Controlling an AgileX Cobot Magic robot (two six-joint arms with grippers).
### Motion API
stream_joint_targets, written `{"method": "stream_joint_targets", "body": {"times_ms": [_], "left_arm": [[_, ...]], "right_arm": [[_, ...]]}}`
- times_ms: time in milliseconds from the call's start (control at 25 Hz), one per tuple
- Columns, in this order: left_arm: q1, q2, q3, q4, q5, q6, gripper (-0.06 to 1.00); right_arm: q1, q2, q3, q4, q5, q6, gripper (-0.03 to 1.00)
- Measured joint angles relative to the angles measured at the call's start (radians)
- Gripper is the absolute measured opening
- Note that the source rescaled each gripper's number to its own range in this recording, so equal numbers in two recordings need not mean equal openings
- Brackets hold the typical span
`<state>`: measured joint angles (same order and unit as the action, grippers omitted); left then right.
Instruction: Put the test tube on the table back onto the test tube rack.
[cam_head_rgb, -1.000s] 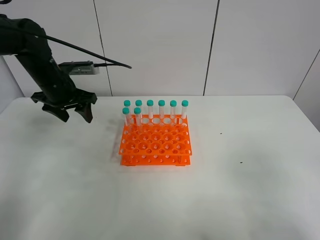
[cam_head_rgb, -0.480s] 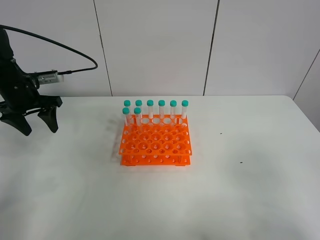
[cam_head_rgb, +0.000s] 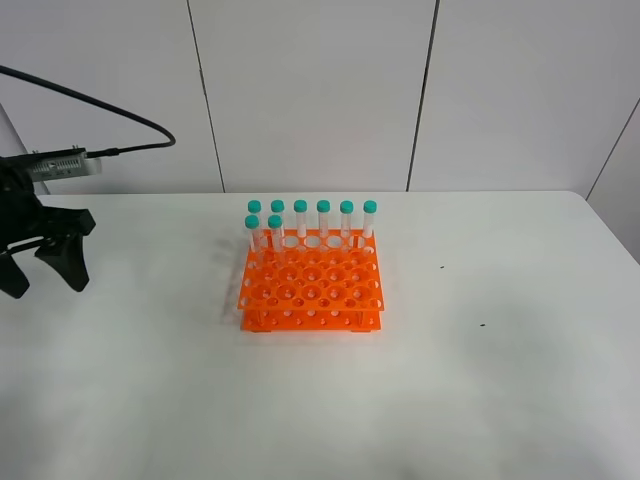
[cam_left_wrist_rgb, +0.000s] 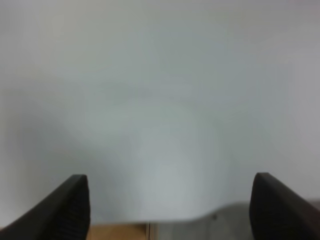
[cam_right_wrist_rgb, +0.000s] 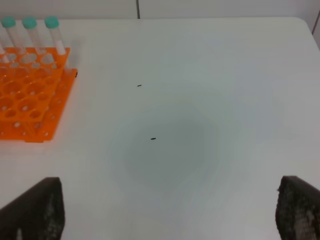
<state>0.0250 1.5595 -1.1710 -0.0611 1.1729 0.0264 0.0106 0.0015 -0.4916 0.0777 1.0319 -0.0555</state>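
Now we see the left gripper (cam_head_rgb: 42, 268) at the far left edge of the table (cam_head_rgb: 480, 400), its two dark fingers spread wide with nothing between them, well apart from the test tube rack (cam_head_rgb: 311, 282). On the rack eight teal-capped tubes stand upright along the back rows, six behind and two in front at the left, and we cannot tell which is the test tube of the task. Our right gripper (cam_right_wrist_rgb: 165, 220) shows only two fingertips far apart over bare white table, empty.
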Motion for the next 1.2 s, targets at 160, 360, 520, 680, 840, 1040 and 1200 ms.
{"method": "stream_joint_targets", "body": {"times_ms": [160, 360, 520, 680, 840, 1040, 1200], "left_arm": [[-0.063, -0.177, 0.158, 0.000, -0.001, 0.000, 0.97], [-0.083, -0.406, 0.291, 0.001, -0.003, -0.006, 0.97], [-0.083, -0.598, 0.379, 0.000, -0.003, -0.014, 0.97], [-0.083, -0.796, 0.487, 0.000, -0.014, -0.016, 0.97], [-0.083, -0.986, 0.594, 0.000, -0.055, -0.004, 0.97], [-0.083, -1.162, 0.674, 0.002, -0.105, 0.029, 0.97], [-0.083, -1.237, 0.676, 0.002, -0.120, 0.032, 0.97]], "right_arm": [[0.000, 0.000, 0.000, 0.000, 0.000, 0.000, 0.92], [0.000, 0.000, 0.000, 0.000, 0.000, 0.000, 0.92], [0.000, 0.000, 0.000, 0.000, 0.000, 0.000, 0.92], [0.000, 0.000, 0.000, 0.000, 0.000, 0.000, 0.92], [0.000, 0.000, 0.000, 0.000, 0.000, 0.000, 0.92], [0.000, 0.000, 0.000, 0.000, 0.000, 0.000, 0.92], [0.000, 0.000, 0.000, 0.000, 0.000, 0.000, 0.92]]}}
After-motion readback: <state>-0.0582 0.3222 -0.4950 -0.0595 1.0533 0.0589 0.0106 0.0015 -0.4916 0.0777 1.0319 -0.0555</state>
